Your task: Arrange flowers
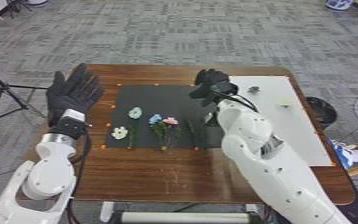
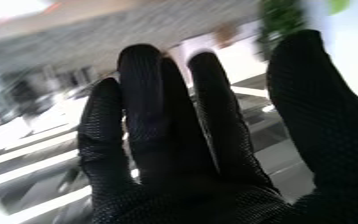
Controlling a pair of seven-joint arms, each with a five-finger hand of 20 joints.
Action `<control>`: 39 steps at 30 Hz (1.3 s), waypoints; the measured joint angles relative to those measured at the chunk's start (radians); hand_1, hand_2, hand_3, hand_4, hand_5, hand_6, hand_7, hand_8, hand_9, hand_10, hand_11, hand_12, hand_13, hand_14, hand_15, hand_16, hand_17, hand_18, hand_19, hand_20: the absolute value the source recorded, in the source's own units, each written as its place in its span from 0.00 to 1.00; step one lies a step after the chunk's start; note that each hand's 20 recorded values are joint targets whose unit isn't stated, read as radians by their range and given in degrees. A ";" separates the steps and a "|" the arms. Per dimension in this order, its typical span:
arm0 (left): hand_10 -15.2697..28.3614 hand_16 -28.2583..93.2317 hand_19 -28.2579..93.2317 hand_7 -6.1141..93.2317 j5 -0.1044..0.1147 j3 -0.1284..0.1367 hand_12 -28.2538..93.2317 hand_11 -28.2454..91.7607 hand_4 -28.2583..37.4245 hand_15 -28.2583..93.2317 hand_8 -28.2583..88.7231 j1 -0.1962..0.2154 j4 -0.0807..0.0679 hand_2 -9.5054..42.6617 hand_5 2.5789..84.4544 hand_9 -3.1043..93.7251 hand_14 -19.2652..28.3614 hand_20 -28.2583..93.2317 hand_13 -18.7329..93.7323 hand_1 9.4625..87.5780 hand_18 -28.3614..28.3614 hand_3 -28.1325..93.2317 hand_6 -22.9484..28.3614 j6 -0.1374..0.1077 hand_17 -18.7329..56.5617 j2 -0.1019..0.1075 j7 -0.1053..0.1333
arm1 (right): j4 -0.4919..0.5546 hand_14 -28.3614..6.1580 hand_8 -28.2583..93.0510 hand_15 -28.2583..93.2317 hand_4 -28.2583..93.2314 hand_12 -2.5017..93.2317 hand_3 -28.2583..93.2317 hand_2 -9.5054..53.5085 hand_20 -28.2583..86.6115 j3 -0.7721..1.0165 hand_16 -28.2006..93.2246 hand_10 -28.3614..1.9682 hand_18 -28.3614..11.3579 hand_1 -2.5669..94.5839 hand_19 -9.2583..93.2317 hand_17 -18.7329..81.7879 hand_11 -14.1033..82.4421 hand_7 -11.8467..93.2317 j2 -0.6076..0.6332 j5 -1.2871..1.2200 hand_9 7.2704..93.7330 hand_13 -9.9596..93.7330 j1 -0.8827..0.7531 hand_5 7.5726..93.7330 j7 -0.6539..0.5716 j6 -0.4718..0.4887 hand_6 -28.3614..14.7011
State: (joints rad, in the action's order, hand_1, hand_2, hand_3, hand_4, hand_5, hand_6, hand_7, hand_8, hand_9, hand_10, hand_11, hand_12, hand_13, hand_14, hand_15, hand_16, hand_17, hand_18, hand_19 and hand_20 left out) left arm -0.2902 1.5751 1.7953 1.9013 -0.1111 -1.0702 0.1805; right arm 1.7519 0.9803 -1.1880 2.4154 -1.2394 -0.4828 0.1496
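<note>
OK so you've got the mat [image 1: 171, 94] mid-frame on your bench [image 1: 158, 177], with the sheet [image 1: 298, 142] to its right. Your flowers [image 1: 135, 113] lie on the mat's left and middle, heads toward the top of the frame, stems toward the bottom. Your tripod [image 1: 8, 88] stands off the bench at frame left, and the bin [image 1: 322, 112]'s off its right side.

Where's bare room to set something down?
Wood of the table between the dark mat's near edge and the table's near edge, between the arms. Also the mat's far strip, beyond the flowers, left of the right hand. Crowded: the mat's near half, where blossoms and stems lie close together.
</note>
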 measured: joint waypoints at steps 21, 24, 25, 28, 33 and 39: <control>0.66 0.21 0.51 0.14 -0.005 0.019 0.28 0.35 0.00 0.35 0.17 0.022 0.013 0.50 0.44 0.32 0.70 0.28 0.34 0.19 0.73 0.78 0.60 -0.008 0.12 0.000 0.016 | -0.254 0.28 0.17 0.52 0.00 0.18 0.87 0.00 0.50 0.124 0.36 0.28 0.15 0.44 0.77 0.37 0.20 0.18 0.210 -0.038 0.29 0.37 0.209 0.36 -0.124 0.395 0.46; 0.65 0.20 0.51 0.14 -0.012 0.023 0.28 0.35 0.00 0.35 0.17 0.026 0.015 0.50 0.44 0.32 0.70 0.28 0.34 0.19 0.73 0.78 0.60 -0.008 0.12 -0.001 0.014 | -0.263 0.30 0.16 0.53 0.00 0.18 0.88 0.00 0.50 0.123 0.36 0.31 0.15 0.46 0.77 0.37 0.21 0.19 0.226 -0.036 0.30 0.37 0.214 0.38 -0.131 0.430 0.47; 0.65 0.20 0.51 0.14 -0.015 0.025 0.28 0.35 0.00 0.35 0.17 0.026 0.015 0.50 0.44 0.32 0.70 0.28 0.34 0.19 0.73 0.78 0.60 -0.008 0.12 -0.002 0.014 | -0.267 0.30 0.16 0.53 0.00 0.18 0.88 0.00 0.50 0.124 0.36 0.31 0.16 0.47 0.77 0.37 0.21 0.19 0.229 -0.036 0.31 0.37 0.215 0.39 -0.134 0.443 0.48; 0.65 0.20 0.51 0.14 -0.019 0.026 0.28 0.35 0.00 0.35 0.17 0.027 0.015 0.50 0.44 0.32 0.70 0.28 0.34 0.19 0.73 0.78 0.60 -0.008 0.12 -0.002 0.013 | -0.280 0.31 0.16 0.53 0.00 0.18 0.89 0.00 0.49 0.136 0.36 0.32 0.16 0.48 0.76 0.37 0.21 0.19 0.229 -0.038 0.30 0.37 0.214 0.39 -0.141 0.497 0.48; 0.65 0.20 0.51 0.14 -0.020 0.025 0.28 0.35 0.00 0.35 0.17 0.026 0.015 0.50 0.44 0.32 0.69 0.28 0.34 0.19 0.73 0.78 0.60 -0.008 0.13 -0.002 0.013 | -0.297 0.33 0.16 0.54 0.00 0.18 0.88 0.00 0.50 0.175 0.37 0.35 0.16 0.48 0.77 0.38 0.22 0.19 0.220 -0.069 0.32 0.39 0.206 0.39 -0.171 0.593 0.48; 0.65 0.20 0.51 0.14 -0.020 0.024 0.28 0.35 0.00 0.35 0.17 0.026 0.015 0.50 0.44 0.32 0.70 0.28 0.34 0.19 0.73 0.79 0.60 -0.008 0.12 -0.002 0.013 | -0.300 0.38 0.15 0.54 0.00 0.18 0.88 0.00 0.50 0.191 0.37 0.44 0.17 0.52 0.77 0.39 0.23 0.21 0.219 -0.119 0.39 0.43 0.185 0.44 -0.192 0.620 0.53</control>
State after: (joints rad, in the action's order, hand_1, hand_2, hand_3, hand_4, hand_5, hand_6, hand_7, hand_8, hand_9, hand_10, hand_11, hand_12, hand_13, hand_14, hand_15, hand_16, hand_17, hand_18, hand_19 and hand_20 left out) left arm -0.3097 1.5989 1.8212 1.9165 -0.1191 -1.0719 0.1931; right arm 1.4518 1.1715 -0.9695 2.2961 -1.0540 -0.6752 0.7700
